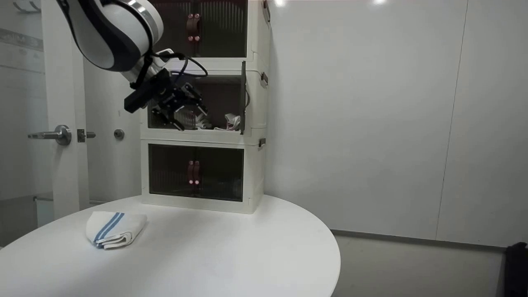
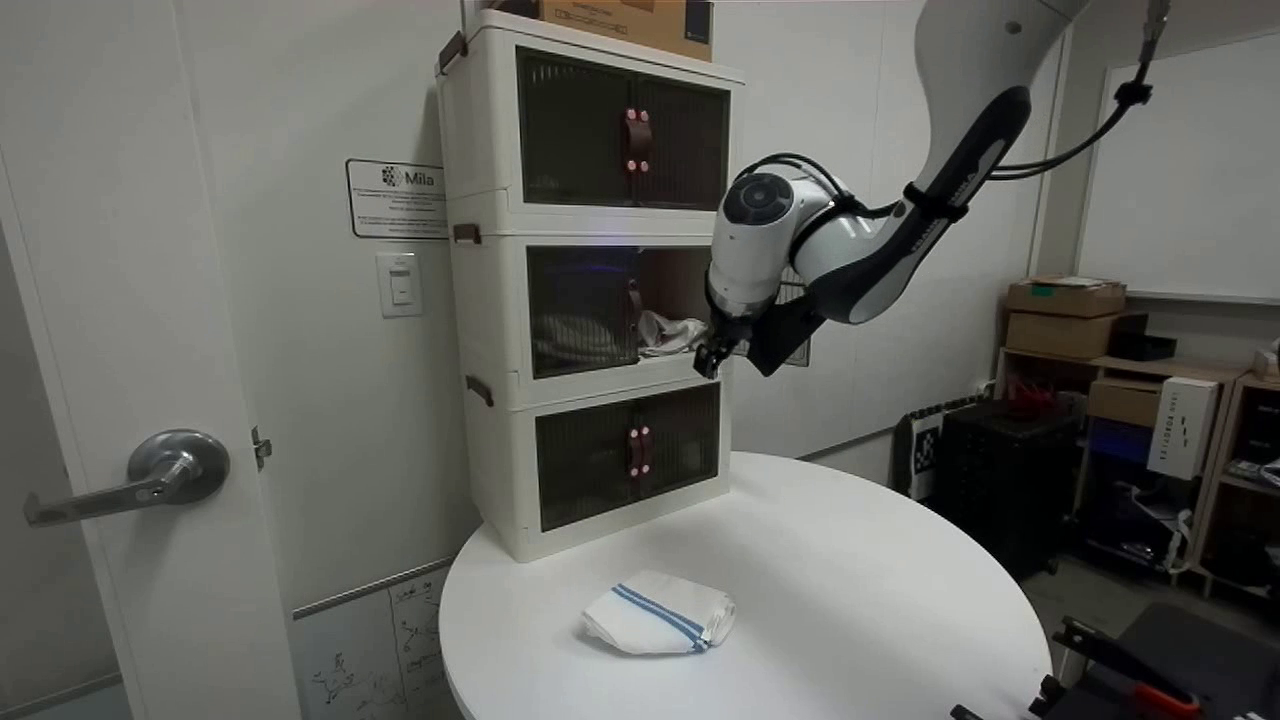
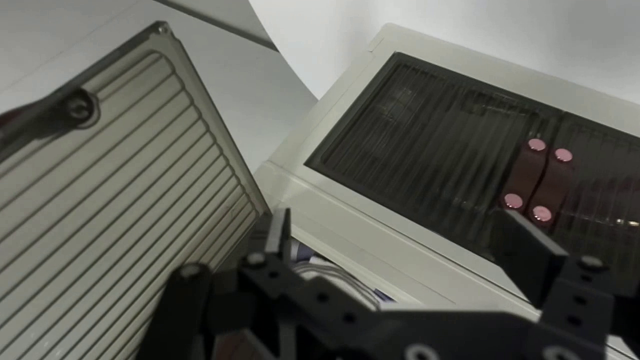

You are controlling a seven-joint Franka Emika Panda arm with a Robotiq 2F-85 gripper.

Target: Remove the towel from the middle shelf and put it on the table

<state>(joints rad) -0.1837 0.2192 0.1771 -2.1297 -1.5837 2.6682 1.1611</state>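
The towel, a crumpled white cloth, lies inside the middle shelf [image 1: 194, 135] near its open right side. The towel shows in both exterior views [image 1: 232, 121] [image 2: 668, 333]. In the wrist view part of a white cloth with dark stripes [image 3: 340, 280] shows behind the gripper's left finger; the rest is hidden. The middle shelf [image 2: 620, 384] has its right door open and its left door shut. My gripper [image 1: 192, 119] is open and empty, in front of the middle shelf; its spread fingers show in the wrist view [image 3: 400, 245]. The white round table [image 1: 247, 255] stands below.
The open ribbed door [image 3: 140, 170] sticks out beside the gripper and shows edge-on in an exterior view [image 1: 243, 99]. A folded white cloth with blue stripes [image 2: 660, 612] lies on the table. The top and bottom compartments [image 2: 628, 460] have shut doors.
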